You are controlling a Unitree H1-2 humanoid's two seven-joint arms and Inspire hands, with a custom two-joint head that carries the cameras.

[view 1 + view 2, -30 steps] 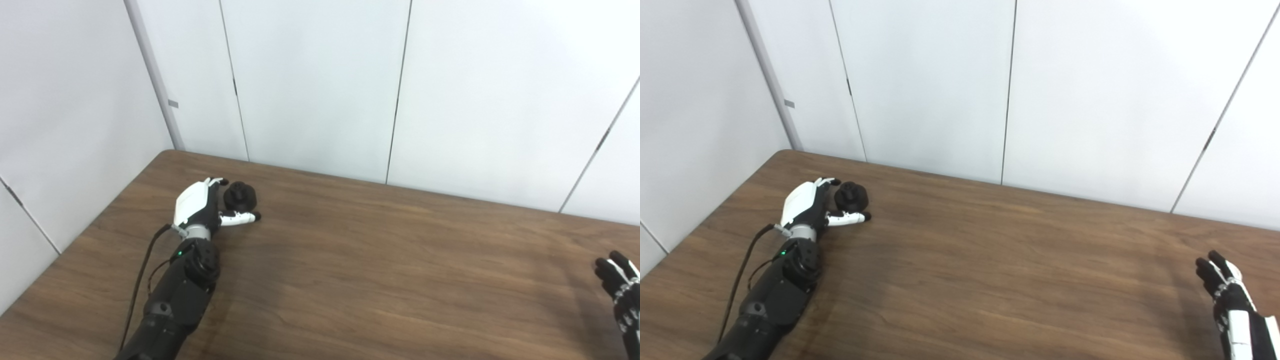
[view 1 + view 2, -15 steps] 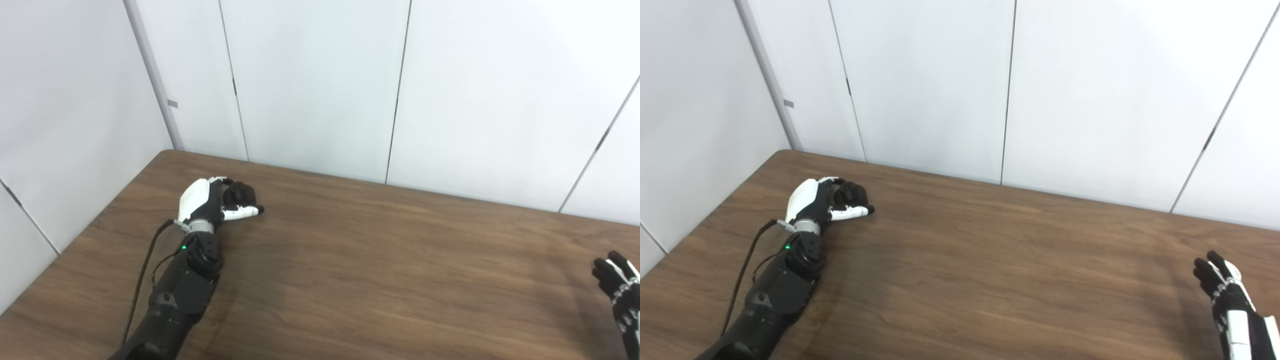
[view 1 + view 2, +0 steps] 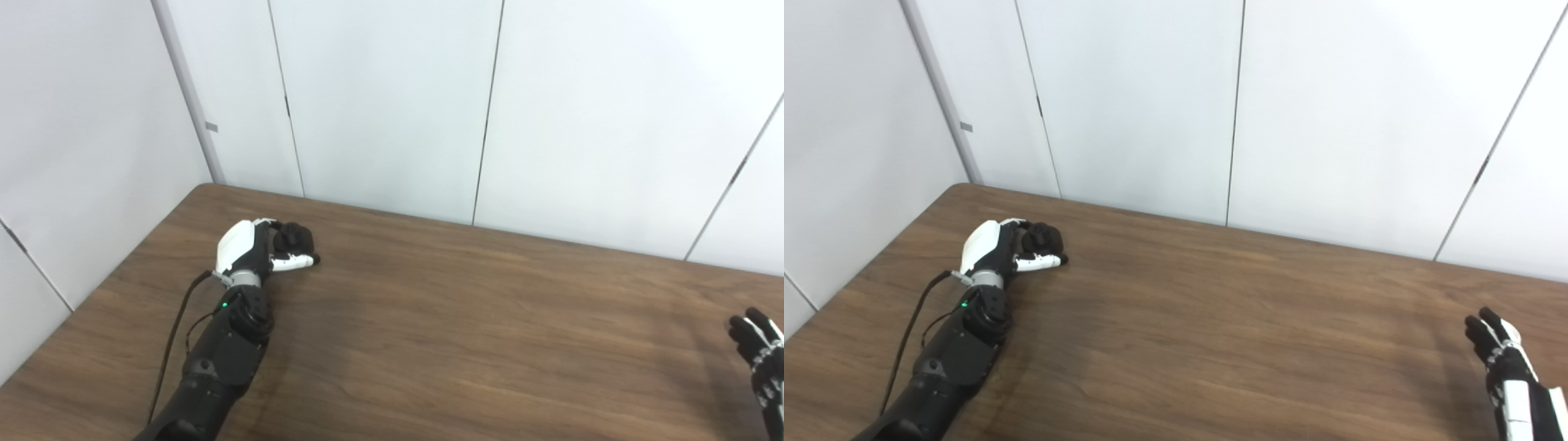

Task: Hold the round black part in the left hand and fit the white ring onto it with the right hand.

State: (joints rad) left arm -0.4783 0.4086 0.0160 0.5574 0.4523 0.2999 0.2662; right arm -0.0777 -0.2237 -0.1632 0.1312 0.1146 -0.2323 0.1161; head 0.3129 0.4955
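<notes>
Left eye view: my left hand [image 3: 254, 251] sits at far-left of the brown wood-grain table [image 3: 465, 318], fingers curled round the small round black plastic part [image 3: 293, 239], thumb tucked under its near side. Part looks rigid, light, smooth-ish w/ a stepped knob top; best held by the wide lower rim so the top stays free for a ring. Can't tell if it's lifted or resting on the table. My right hand [image 3: 759, 358] is at the right edge, fingers spread, holding nothing. White ring not in view. No containers seen.

Right eye view: same layout. Left hand wraps the black part from the left side, thumb tip poking out to the right. Right hand's fingers [image 3: 1488, 327] apart & pointing up, well apart from the part. No ring here either; probably off-frame, so fitting step isn't started.
</notes>
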